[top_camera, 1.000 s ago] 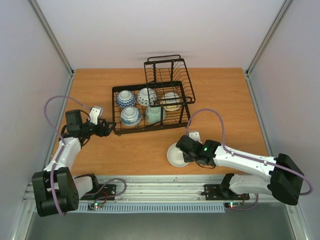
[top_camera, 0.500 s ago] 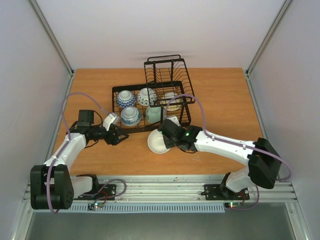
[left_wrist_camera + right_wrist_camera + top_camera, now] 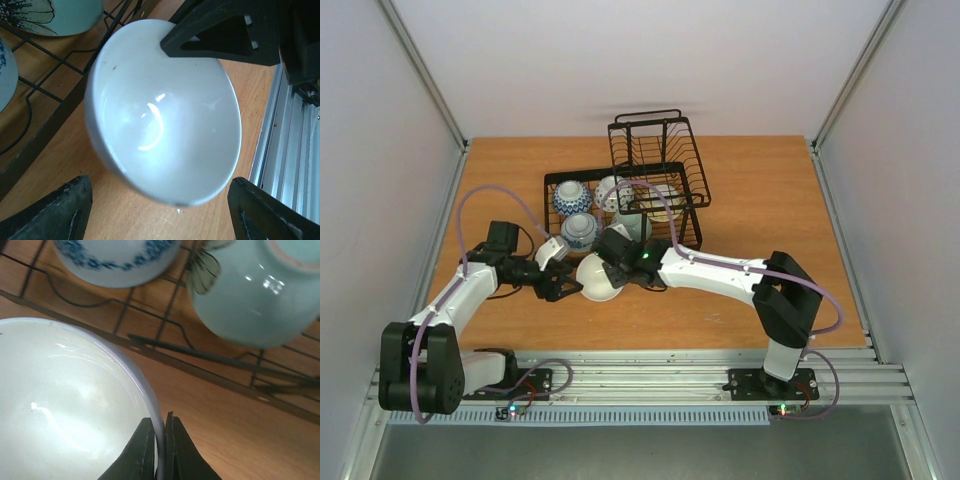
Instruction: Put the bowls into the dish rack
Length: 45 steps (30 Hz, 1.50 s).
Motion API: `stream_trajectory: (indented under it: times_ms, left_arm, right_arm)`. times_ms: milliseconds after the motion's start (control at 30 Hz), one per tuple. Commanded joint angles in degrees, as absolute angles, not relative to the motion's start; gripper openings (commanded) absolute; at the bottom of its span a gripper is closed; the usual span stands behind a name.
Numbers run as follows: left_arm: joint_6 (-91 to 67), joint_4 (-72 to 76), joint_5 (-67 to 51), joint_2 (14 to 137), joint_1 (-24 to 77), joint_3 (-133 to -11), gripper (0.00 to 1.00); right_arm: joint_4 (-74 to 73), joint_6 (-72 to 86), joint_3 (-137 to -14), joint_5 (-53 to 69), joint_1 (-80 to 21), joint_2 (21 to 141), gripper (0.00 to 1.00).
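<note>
A plain white bowl hangs tilted just above the table, in front of the dish rack. My right gripper is shut on its rim; in the right wrist view the two fingers pinch the bowl's wall. My left gripper stands open right beside the bowl. In its wrist view the bowl fills the space ahead of the spread fingers without touching them. Several bowls sit in the rack: three blue-and-white, a pale green one, a cream one.
The rack's front rail runs close behind the held bowl. The raised basket stands at the rack's back right. The metal rail of the arm bases lies to the near side. Walls enclose the table left and right.
My right arm has carried the white bowl left from the table's near right to the rack's front. My left arm swung right to meet it, staying open.
</note>
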<state>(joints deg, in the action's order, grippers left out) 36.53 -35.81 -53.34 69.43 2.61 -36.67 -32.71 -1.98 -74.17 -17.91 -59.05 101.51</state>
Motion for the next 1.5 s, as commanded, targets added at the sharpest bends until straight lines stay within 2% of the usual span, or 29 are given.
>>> stream_trajectory:
  times_ms: [0,167,267,333,467,533,667,700,833,1000,1067,1100,1233,1467]
  left_arm:
    - [38.49,-36.27,-53.56,70.00,3.06,-37.93,0.75]
    - [38.24,-35.95,-53.02,70.61,3.25,-37.97,0.75]
    - [38.22,-35.99,-52.91,70.59,3.25,-38.11,0.67]
    - [38.55,-36.56,-52.91,70.58,3.34,-38.21,0.55]
    - [39.02,-37.10,-52.76,70.67,3.51,-38.47,0.15]
    - [38.98,-37.06,-52.50,70.59,3.53,-38.43,0.01]
    - [39.18,-37.68,-52.21,69.85,3.65,-38.55,0.01]
    - [39.34,-38.11,-52.33,69.47,3.70,-38.62,0.00]
    - [39.25,-37.54,-52.47,67.05,3.69,-37.97,0.00]
    - [39.11,-36.68,-52.73,64.90,3.69,-37.06,0.00]
    - [39.26,-36.83,-52.91,64.86,3.69,-37.05,0.01]
    - [39.49,-37.03,-53.08,64.94,3.69,-37.11,0.00]
    - [40.44,-37.68,-53.89,64.64,3.69,-36.94,0.00]
    - [41.04,-37.61,-54.33,63.40,3.69,-36.42,0.01]
  right_arm:
    - [-30.50,-4.76,-79.61,-17.87,-61.09,102.62,0.02]
    - [-30.76,-5.19,-81.47,-18.49,-63.66,102.83,0.01]
    - [-30.88,-5.20,-82.10,-18.92,-64.62,103.27,0.01]
    - [-30.95,-5.24,-82.43,-19.26,-64.77,103.52,0.01]
    - [-30.68,-5.44,-82.62,-19.24,-64.95,103.66,0.01]
    - [-30.67,-5.30,-82.49,-19.63,-64.93,103.39,0.01]
    - [-28.94,-4.65,-80.02,-19.50,-64.95,101.00,0.02]
    - [-27.48,-4.24,-78.28,-19.14,-65.03,99.51,0.05]
    - [-18.15,-1.95,-68.44,-13.50,-64.95,91.04,0.38]
    - [-5.50,6.30,-58.09,-1.74,-64.78,84.81,0.60]
    - [0.21,8.61,-55.11,2.52,-64.78,84.72,0.77]
    - [3.63,9.65,-53.39,3.87,-64.78,84.78,0.81]
    - [11.71,13.75,-48.77,5.59,-64.78,85.40,0.88]
    - [23.66,18.54,-42.49,8.02,-64.86,86.09,0.93]
